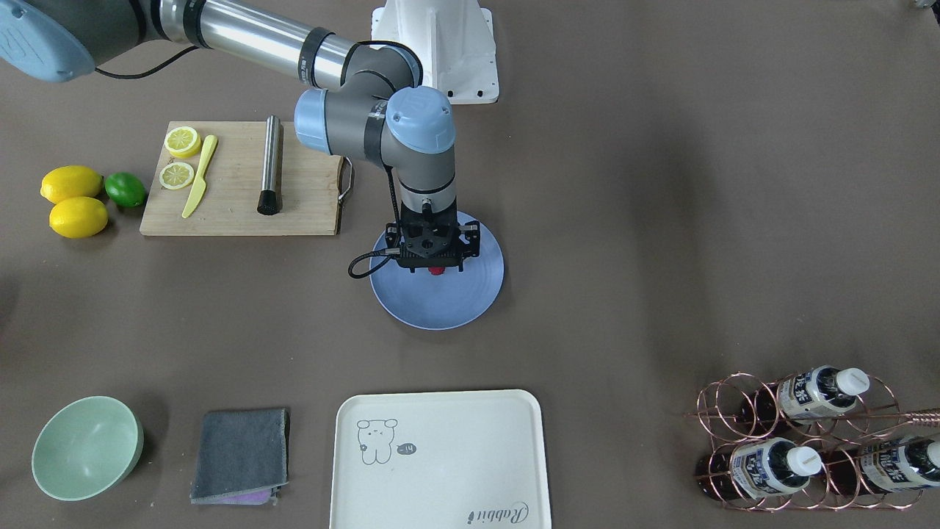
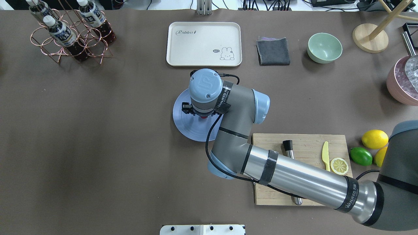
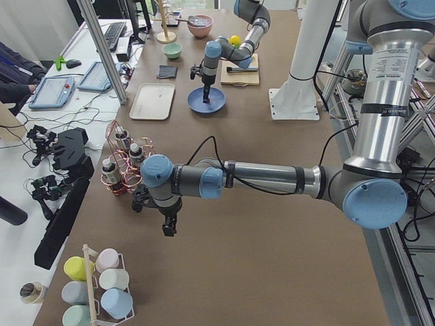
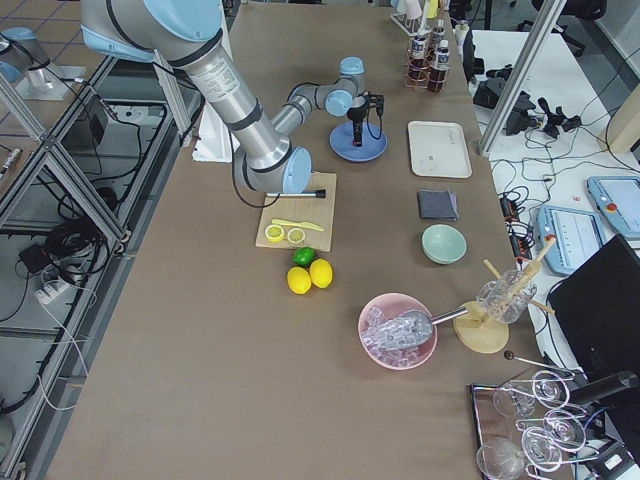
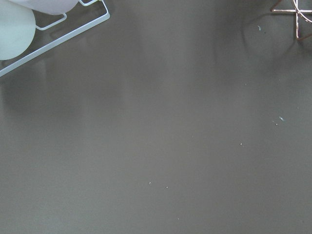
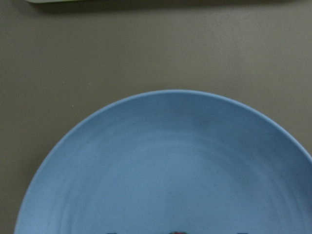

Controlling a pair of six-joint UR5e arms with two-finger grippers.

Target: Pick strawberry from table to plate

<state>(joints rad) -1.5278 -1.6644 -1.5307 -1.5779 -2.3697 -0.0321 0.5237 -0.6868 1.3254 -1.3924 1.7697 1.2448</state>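
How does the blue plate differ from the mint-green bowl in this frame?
The plate is periwinkle blue and shallow; the bowl is mint green and deep. The plate is wider than the bowl. The plate lies under the right gripper and the strawberry; the bowl stands empty, away from both arms. Both are round and matte.

right arm [image 2: 303, 176] and left arm [image 3: 265, 178]: grey, silver and pale blue
each has a brushed silver tube, dark grey joints and rounded pale blue caps [image 2: 205, 85]; the right arm's cap shows small screws and an embossed logo. black bands with white lettering wrap the right arm, a thin black cable [image 2: 206, 147] loops beside it, and the right gripper [image 1: 437, 266] is black. the base [image 1: 440, 44] is white with dark bolt holes.
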